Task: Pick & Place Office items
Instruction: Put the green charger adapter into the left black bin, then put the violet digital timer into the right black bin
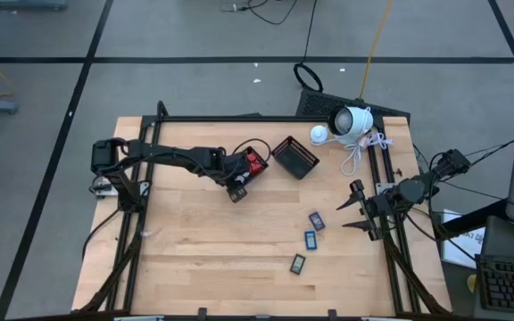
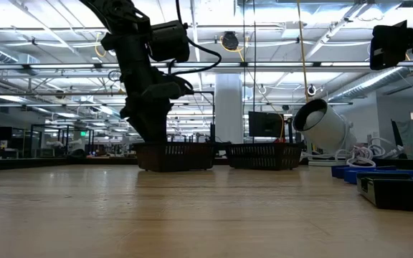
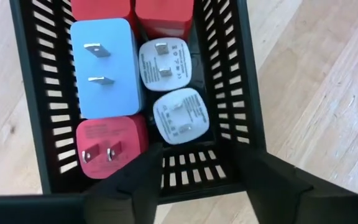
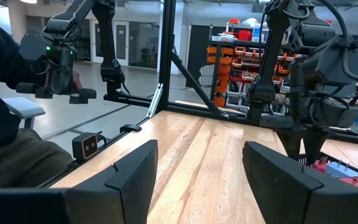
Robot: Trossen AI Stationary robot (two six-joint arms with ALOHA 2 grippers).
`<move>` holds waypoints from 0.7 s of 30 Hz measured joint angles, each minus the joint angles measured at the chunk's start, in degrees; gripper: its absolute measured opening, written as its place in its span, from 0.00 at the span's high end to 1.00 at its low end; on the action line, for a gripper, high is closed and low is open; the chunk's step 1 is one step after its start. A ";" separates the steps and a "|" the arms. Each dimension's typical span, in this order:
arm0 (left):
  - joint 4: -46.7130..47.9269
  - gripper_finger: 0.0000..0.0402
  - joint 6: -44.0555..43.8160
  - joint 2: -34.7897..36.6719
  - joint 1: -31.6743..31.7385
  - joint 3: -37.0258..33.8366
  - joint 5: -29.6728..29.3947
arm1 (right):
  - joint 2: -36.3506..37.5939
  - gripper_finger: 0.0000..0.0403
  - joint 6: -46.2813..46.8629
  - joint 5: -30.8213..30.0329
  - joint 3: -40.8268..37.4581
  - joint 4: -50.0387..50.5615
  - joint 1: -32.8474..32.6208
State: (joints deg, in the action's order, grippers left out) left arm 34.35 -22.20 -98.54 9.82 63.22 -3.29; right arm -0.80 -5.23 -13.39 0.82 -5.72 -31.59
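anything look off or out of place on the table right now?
Little stands out. Three dark blue-faced rectangles lie loose on the wood at differing angles, outside both baskets. The second basket sits skewed to the table edge. The chargers in the left basket are packed tidily.

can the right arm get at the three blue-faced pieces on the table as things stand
Probably yes. The three blue-faced pieces lie in the open on bare wood, nothing over them, close to the right gripper, whose fingers are open; the left gripper is away over its basket.
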 joint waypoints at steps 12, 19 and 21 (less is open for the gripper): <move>1.53 0.31 2.51 3.23 2.18 0.00 6.20 | -0.02 0.44 0.02 0.00 -0.02 0.02 0.00; 2.11 0.30 5.56 13.15 2.97 0.04 7.82 | -0.02 0.44 0.02 -0.02 0.00 0.02 0.00; 2.42 0.31 8.33 16.41 2.97 0.04 7.80 | -0.02 0.44 0.01 0.00 -0.01 0.00 0.00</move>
State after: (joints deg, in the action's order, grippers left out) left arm 36.77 -13.87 -82.13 12.80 63.26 4.51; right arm -0.82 -5.22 -13.39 0.80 -5.72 -31.59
